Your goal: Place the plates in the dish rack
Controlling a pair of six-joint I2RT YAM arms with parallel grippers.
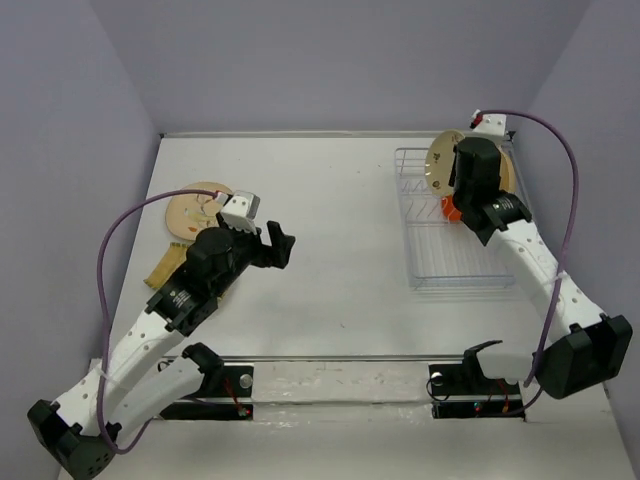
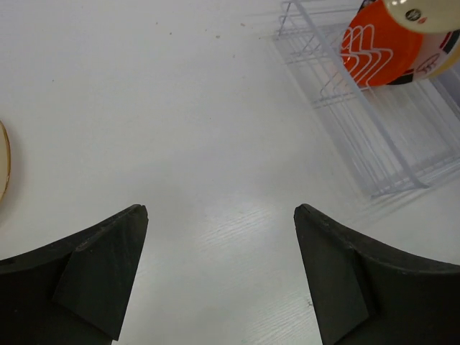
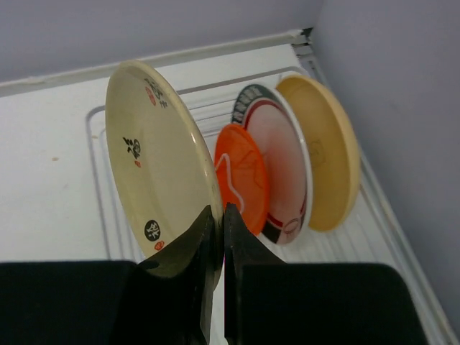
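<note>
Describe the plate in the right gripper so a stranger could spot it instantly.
Look to the clear dish rack at the far right, where the right gripper pinches the cream plate by its rim. Unlike the orange plate, white plate and tan plate beside it, it carries dark characters.

We get bright, even overhead light, soft shadows only. Left wrist: surface (image 2: 215, 108) evenly light grey near 12 o'clock, sheen at 6, left pincer (image 2: 219, 212) dark, soft-edged. Right wrist: cream patterned plate (image 3: 154, 165) sharp, right pincer (image 3: 219, 212) near-black at 6.

Orange plate (image 3: 241, 180), green-rimmed plate (image 3: 286, 169), tan plate (image 3: 329, 147) stand upright in dish rack (image 1: 460, 265) beside cream plate (image 3: 154, 162).
</note>
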